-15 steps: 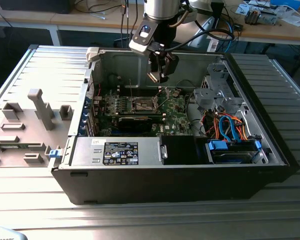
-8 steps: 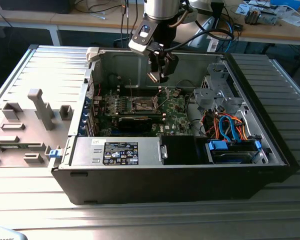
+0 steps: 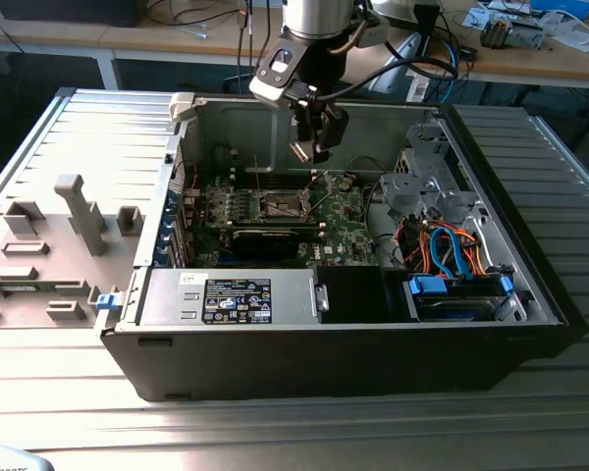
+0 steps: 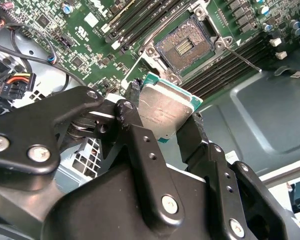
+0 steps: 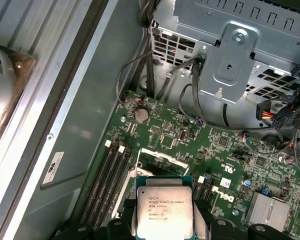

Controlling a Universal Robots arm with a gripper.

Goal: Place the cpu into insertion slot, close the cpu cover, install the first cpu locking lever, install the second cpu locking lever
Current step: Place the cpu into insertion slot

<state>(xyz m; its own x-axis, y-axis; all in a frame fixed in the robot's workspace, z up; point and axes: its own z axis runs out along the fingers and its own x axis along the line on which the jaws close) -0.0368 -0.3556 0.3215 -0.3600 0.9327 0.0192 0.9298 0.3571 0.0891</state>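
Second wrist view, claw (image 4: 163, 114) clamped on cpu (image 4: 166, 109) edges, held clear above bare insertion slot (image 4: 185, 47)

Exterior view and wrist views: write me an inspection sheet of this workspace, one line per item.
Surface: ribbed grey metal table with an open computer case lying on it.
Job's things: cpu held above the motherboard; insertion slot uncovered and empty.
Clutter: grey fixture blocks on the table, to the exterior view's left of the case.
Grippers: gripper shut on the cpu, inside the case and clear of the slot.
Cables: orange and blue cables by the drive bay, apart from the slot.
Surroundings: wooden workbench behind, with loose items on it.
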